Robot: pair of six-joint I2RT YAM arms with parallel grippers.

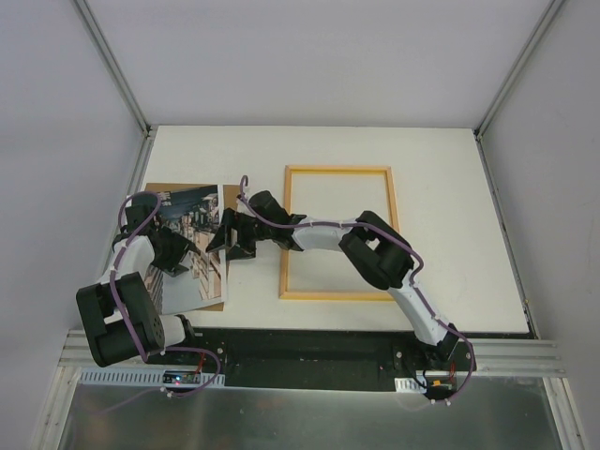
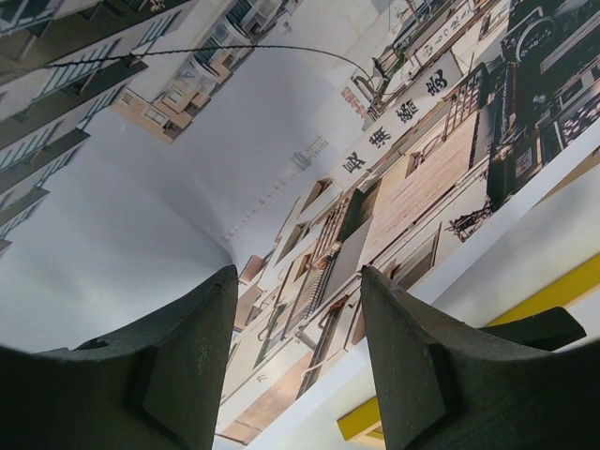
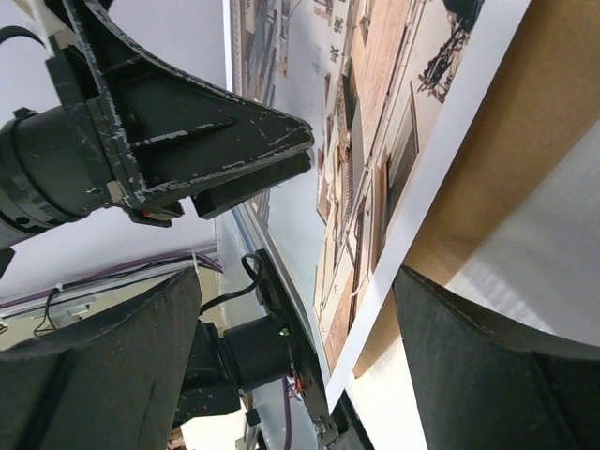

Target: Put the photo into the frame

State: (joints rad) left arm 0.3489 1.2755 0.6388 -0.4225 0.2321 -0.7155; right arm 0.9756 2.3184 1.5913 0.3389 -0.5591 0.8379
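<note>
The photo (image 1: 199,225) lies left of centre on a brown board (image 1: 155,190), long axis top-to-bottom, with the frame (image 1: 337,170) apart to its right — the right end effector (image 1: 217,242) gapes wide at the photo's right edge; the left end effector (image 1: 180,261), half-open, hovers over its middle

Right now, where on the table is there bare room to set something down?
The table is bare right of the frame, and along the far strip behind it. Crowded: the gap between frame and photo, filled by the right gripper; the left gripper sits over the photo.
</note>
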